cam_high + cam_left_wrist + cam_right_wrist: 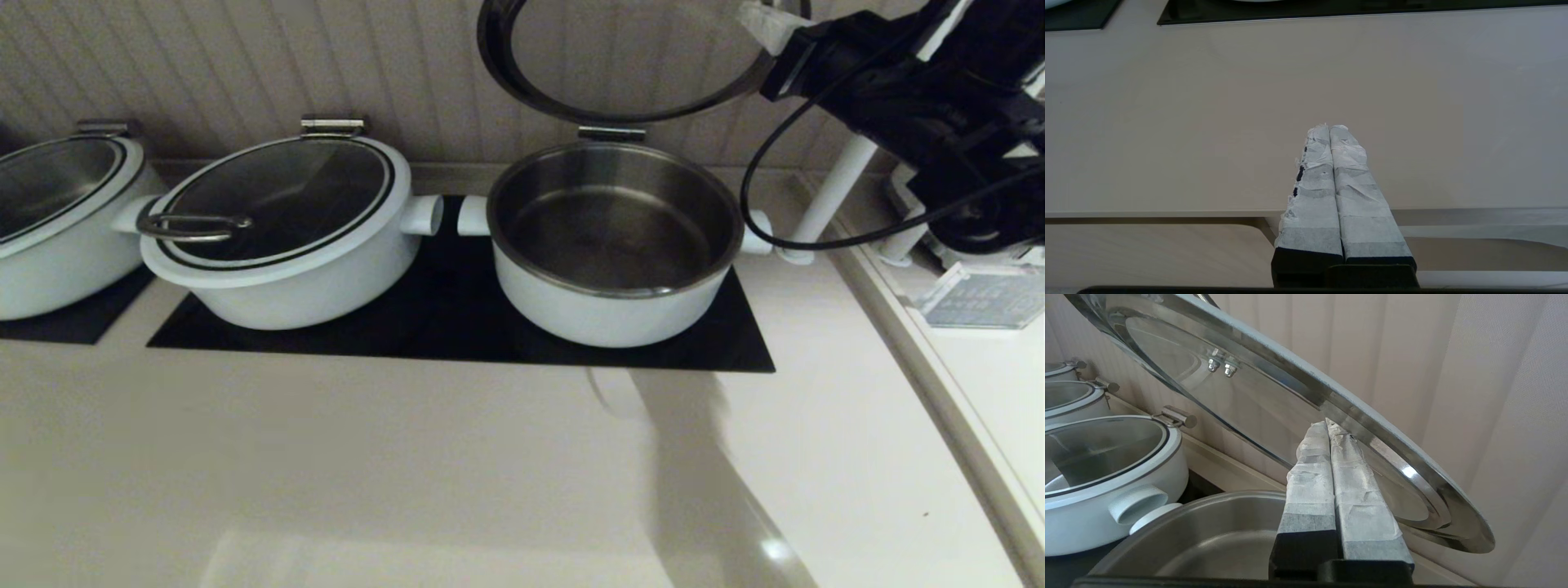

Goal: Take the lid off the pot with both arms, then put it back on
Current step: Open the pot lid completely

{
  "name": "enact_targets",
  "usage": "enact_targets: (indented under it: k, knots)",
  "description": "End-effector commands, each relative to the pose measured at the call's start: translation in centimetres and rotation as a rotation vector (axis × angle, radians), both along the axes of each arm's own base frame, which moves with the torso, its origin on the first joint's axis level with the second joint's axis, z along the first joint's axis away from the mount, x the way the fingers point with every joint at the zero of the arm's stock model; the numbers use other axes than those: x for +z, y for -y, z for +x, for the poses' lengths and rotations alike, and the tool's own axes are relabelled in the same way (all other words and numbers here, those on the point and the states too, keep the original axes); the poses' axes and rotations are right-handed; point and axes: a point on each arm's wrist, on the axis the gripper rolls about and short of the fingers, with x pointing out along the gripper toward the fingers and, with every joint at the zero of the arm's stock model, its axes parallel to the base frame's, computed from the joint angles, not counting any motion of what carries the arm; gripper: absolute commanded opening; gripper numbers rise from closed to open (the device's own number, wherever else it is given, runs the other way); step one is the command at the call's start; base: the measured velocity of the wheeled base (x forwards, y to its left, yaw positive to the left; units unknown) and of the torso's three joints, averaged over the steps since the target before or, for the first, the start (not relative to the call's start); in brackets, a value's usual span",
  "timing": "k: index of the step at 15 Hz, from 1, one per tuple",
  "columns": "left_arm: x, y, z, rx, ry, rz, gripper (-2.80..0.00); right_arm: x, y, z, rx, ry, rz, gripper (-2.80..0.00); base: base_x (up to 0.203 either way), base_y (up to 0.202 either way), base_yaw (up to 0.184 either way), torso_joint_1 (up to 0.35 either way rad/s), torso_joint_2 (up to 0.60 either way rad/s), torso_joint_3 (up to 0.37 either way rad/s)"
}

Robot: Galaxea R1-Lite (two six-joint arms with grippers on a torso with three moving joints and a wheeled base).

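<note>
While the head view shows the lid point(620, 57) swung upright on its hinge above the open pot point(612, 245), the right pincer point(767, 24) meets its rim. Left wrist view: the left pincer point(1329, 128), pressed together, hovers over bare tabletop point(1167, 122). Right wrist view: pincer tips pressed together against the lid's underside; lowering it probably comes next.

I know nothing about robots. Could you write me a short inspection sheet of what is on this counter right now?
Surface: pale counter with a black cooktop panel under the pots.
Job's things: the pot stands open, steel liner bare; the lid is swung up on its hinge against the wall.
Clutter: two more lidded white pots, one beside the open pot, another at the far left.
Tools: right tool, fingers shut, tips at the lid's underside rim; left tool, shut, over bare counter.
Cables: black cable loops from the right arm.
Surroundings: ribbed wall; white post.
</note>
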Motion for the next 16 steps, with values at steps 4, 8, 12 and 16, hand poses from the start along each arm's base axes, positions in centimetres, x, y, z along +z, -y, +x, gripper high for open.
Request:
enact_targets:
  k: [4, 8, 12, 16]
  knots:
    - [0.0, 0.0, -0.01, 0.001, 0.002, 0.0, -2.8, 0.18, 0.14, -0.07, -0.001, 0.011, 0.001, -2.8, 0.0, 0.0, 0.0, 0.0, 0.0, 0.0]
    - [0.0, 0.0, -0.01, 0.001, 0.001, 0.0, -2.8, 0.14, 0.14, -0.05, -0.001, 0.009, 0.001, -2.8, 0.0, 0.0, 0.0, 0.0, 0.0, 0.0]
    - [0.0, 0.0, -0.01, 0.001, 0.002, 0.0, -2.8, 0.1, 0.15, -0.13, -0.001, 0.006, 0.0, -2.8, 0.0, 0.0, 0.0, 0.0, 0.0, 0.0]
    - [0.0, 0.0, -0.01, 0.001, 0.002, 0.0, -2.8, 0.04, 0.21, -0.59, -0.001, -0.002, -0.002, -2.8, 0.0, 0.0, 0.0, 0.0, 0.0, 0.0]
